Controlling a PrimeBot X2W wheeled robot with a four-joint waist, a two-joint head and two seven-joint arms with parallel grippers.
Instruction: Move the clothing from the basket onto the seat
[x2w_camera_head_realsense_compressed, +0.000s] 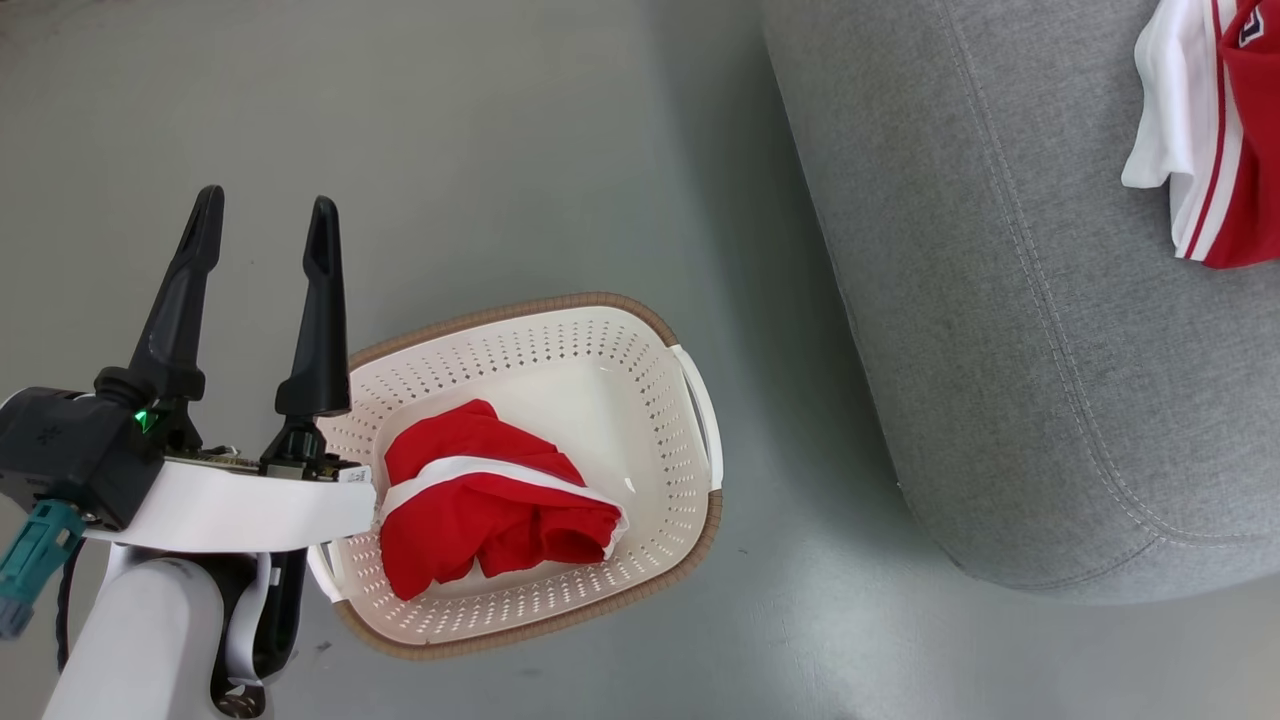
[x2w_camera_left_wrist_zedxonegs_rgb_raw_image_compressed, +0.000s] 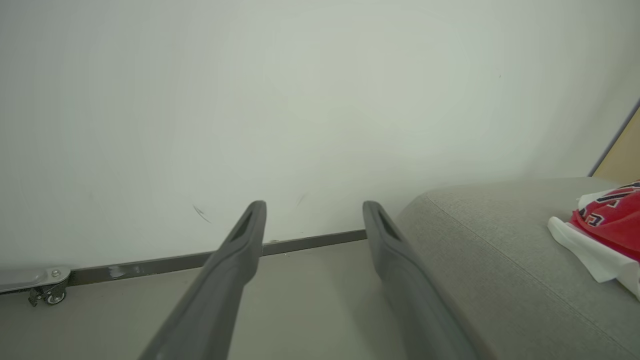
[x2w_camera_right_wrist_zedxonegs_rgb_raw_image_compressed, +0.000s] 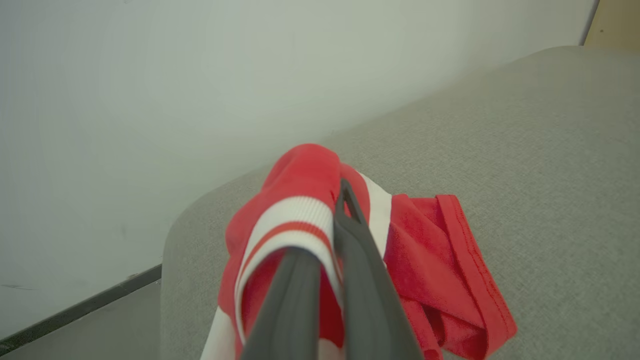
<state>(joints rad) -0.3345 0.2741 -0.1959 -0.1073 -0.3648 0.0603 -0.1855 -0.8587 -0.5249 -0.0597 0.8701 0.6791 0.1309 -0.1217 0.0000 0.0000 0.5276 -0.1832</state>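
Observation:
A red garment with a white stripe (x2w_camera_head_realsense_compressed: 490, 500) lies crumpled in the cream basket (x2w_camera_head_realsense_compressed: 640, 400) on the floor. My left gripper (x2w_camera_head_realsense_compressed: 266, 215) stands open just left of the basket, above its rim, with nothing between its fingers; the left wrist view shows this gripper (x2w_camera_left_wrist_zedxonegs_rgb_raw_image_compressed: 315, 207) aimed at the wall. The second garment (x2w_camera_head_realsense_compressed: 1215, 130), red and white with dark lettering (x2w_camera_left_wrist_zedxonegs_rgb_raw_image_compressed: 605, 225), rests on the grey seat (x2w_camera_head_realsense_compressed: 1000, 300). In the right wrist view my right gripper (x2w_camera_right_wrist_zedxonegs_rgb_raw_image_compressed: 332, 225) is shut on this garment (x2w_camera_right_wrist_zedxonegs_rgb_raw_image_compressed: 300, 175), whose striped trim drapes over one finger, low over the seat (x2w_camera_right_wrist_zedxonegs_rgb_raw_image_compressed: 525, 150).
Grey floor surrounds the basket. Behind the seat, a white wall with a dark baseboard (x2w_camera_left_wrist_zedxonegs_rgb_raw_image_compressed: 165, 262) runs along the floor. A caster wheel (x2w_camera_left_wrist_zedxonegs_rgb_raw_image_compressed: 50, 295) sits at the wall's foot to the left. A wooden panel (x2w_camera_left_wrist_zedxonegs_rgb_raw_image_compressed: 625, 150) shows at the far right.

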